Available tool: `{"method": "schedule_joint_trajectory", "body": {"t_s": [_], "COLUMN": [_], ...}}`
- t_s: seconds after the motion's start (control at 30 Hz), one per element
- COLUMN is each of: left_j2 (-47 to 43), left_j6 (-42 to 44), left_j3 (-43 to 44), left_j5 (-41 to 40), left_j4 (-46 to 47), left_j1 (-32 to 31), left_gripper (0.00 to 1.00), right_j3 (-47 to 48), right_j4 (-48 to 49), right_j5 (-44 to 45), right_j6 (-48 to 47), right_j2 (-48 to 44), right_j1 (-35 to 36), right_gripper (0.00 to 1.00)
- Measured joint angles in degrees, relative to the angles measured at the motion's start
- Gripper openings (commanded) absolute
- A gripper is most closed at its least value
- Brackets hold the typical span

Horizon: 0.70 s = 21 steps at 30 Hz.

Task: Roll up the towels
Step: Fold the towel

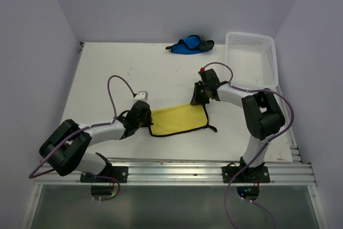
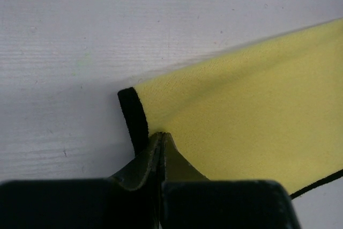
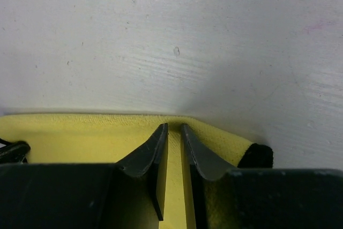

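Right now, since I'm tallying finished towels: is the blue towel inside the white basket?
No, the blue towel lies bunched on the table, left of the basket.

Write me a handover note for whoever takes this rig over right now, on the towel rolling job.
Left gripper: shut on the left edge of the bright yellow cloth towel.
Right gripper: jaws slightly apart over that towel's far right corner, no clear grip.
Yellow towel lies flat, unrolled; bright blue cloth towel sits bunched at the far edge, left of the white perforated plastic basket.
Done: nothing rolled. Left: roll both.
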Motion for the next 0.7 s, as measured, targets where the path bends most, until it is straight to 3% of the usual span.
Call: {"method": "schedule_joint_trajectory", "body": {"t_s": [0.43,0.7], "left_j2": [0.4,0.5], "left_j6": [0.0,0.0], "left_j3": [0.3,0.4], "left_j5": [0.2,0.5], "left_j4": [0.0,-0.1], "left_j1": [0.1,0.3], "left_gripper": [0.00,0.00], "right_j3": [-4.0,-4.4], "right_j4": [-0.4,-2.4], "right_j5": [1.4,4.5], "right_j6": [-1.4,-2.8], "right_j2": [-4.1,-6.9], "right_j1": [-1.1,-1.7], "right_gripper": [0.32,0.33]}}
